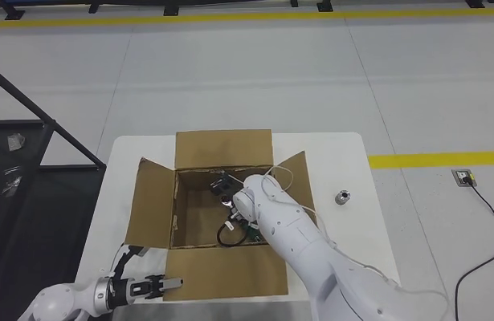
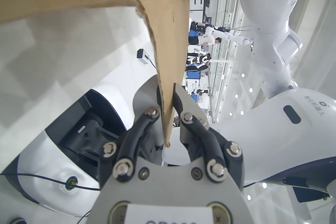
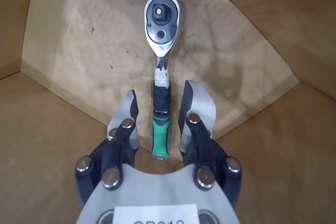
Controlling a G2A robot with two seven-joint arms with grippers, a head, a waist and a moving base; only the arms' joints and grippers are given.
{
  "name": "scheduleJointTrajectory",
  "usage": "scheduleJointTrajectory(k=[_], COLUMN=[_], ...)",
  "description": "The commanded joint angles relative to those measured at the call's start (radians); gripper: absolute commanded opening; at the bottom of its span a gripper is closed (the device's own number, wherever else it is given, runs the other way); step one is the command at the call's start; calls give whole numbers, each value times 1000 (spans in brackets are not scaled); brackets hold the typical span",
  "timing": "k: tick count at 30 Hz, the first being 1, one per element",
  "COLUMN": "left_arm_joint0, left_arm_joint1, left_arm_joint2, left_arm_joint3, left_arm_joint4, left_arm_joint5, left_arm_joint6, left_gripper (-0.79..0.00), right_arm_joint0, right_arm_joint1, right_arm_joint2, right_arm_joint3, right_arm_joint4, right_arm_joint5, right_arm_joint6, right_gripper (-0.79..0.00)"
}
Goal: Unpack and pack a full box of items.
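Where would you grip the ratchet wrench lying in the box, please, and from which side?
Grip the ratchet wrench by the black section of its handle, from straight above. It lies flat on the box floor, that narrow part between the fingers of the open right gripper.

right gripper (image 3: 160, 93) in box (image 1: 224, 148), above ratchet (image 3: 161, 25): handle between its spread fingers, head beyond the tips, on box floor | left gripper (image 2: 167, 93) at flap (image 2: 168, 51), flap edge pinched between its fingers | socket (image 1: 342, 197) on table (image 1: 343, 156), right of right gripper, outside box
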Motion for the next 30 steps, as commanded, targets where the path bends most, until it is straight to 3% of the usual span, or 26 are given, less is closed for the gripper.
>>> scheduleJointTrajectory(k=[1,16,17,18,19,20,21,30], left_arm_joint0=[2,2,2,2,2,2,2,2], left_arm_joint1=[5,5,5,5,5,5,5,5], left_arm_joint2=[5,5,5,5,5,5,5,5], left_arm_joint3=[-7,-7,-7,-7,-7,-7,-7,-7], left_arm_joint4=[-1,-1,-1,-1,-1,-1,-1,-1], left_arm_joint5=[-1,-1,-1,-1,-1,-1,-1,-1], left_arm_joint6=[1,1,1,1,1,1,1,1], left_gripper=[-785,-785,-785,-785,-714,-200,0,0], right_arm_joint0=[-1,-1,-1,-1,-1,-1,-1,-5], right_arm_joint1=[0,0,0,0,0,0,0,0], right_arm_joint2=[1,1,1,1,1,1,1,24], right_arm_joint3=[1,1,1,1,1,1,1,0], right_arm_joint4=[-1,-1,-1,-1,-1,-1,-1,37], right_arm_joint5=[0,0,0,0,0,0,0,-27], right_arm_joint6=[1,1,1,1,1,1,1,-24], right_gripper=[-409,-419,-406,-305,0,0,0,0])
